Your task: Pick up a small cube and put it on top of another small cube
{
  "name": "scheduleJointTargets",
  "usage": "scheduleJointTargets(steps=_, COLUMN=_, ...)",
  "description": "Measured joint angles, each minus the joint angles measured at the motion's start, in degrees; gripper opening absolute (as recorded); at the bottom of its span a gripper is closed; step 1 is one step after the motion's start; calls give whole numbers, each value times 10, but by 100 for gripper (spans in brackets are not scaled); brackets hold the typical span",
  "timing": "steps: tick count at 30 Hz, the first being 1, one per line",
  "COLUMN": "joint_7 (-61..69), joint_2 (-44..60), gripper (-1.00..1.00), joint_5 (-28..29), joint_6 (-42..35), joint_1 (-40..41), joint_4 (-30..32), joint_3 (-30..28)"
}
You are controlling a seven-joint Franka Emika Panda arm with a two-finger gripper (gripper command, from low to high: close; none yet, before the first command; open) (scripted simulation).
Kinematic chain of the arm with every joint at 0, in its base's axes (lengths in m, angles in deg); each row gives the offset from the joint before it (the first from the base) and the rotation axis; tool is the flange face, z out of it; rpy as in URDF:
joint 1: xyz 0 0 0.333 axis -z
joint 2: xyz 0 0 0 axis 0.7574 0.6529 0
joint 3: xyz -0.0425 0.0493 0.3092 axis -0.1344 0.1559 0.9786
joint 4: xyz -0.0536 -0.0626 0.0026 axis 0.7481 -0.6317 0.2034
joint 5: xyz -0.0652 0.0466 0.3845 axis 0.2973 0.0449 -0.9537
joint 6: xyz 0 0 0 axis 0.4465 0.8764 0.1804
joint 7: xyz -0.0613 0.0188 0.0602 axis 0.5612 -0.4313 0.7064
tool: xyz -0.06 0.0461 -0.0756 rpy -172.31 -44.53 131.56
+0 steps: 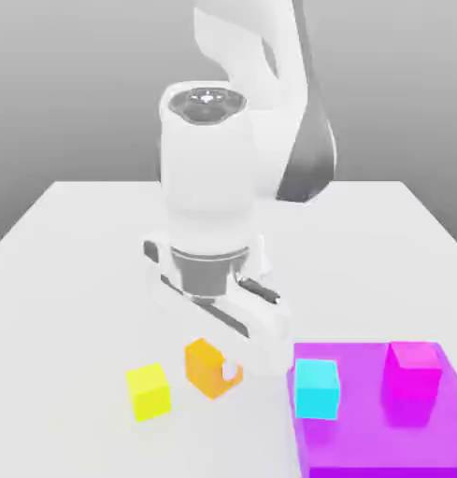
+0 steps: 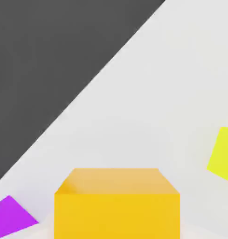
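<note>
The small orange cube (image 1: 202,362) (image 2: 116,205) is held above the white table (image 1: 73,280), near its front. My gripper (image 1: 216,371) reaches straight down over it. One white fingertip (image 1: 232,372) presses against the cube's side on the exterior view's right; the other finger is hidden behind the cube. The gripper is shut on the orange cube, which is clear of the table. A yellow cube (image 1: 149,390) (image 2: 222,154) of the same size sits just to the exterior view's left of it.
A flat purple block (image 1: 381,443) (image 2: 10,217) lies at the front on the exterior view's right, carrying a cyan cube (image 1: 317,388) and a magenta cube (image 1: 413,370). The arm's white body (image 1: 213,177) towers over the table's middle.
</note>
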Motion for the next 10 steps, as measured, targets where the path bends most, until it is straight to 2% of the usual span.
scheduleJointTargets(steps=3, joint_7=17, joint_2=-19, gripper=-100, joint_5=-4, joint_6=-14, joint_1=-38, joint_4=6, joint_3=18)
scheduleJointTargets(steps=7, joint_7=-3, joint_2=43, gripper=-100, joint_5=27, joint_6=58, joint_1=-35, joint_4=20, joint_3=21)
scheduleJointTargets(steps=8, joint_7=-6, joint_2=52, gripper=100, joint_5=32, joint_6=69, joint_1=-35, joint_4=22, joint_3=22)
scheduleJointTargets(steps=10, joint_7=-6, joint_2=52, gripper=100, joint_5=32, joint_6=69, joint_1=-35, joint_4=22, joint_3=22)
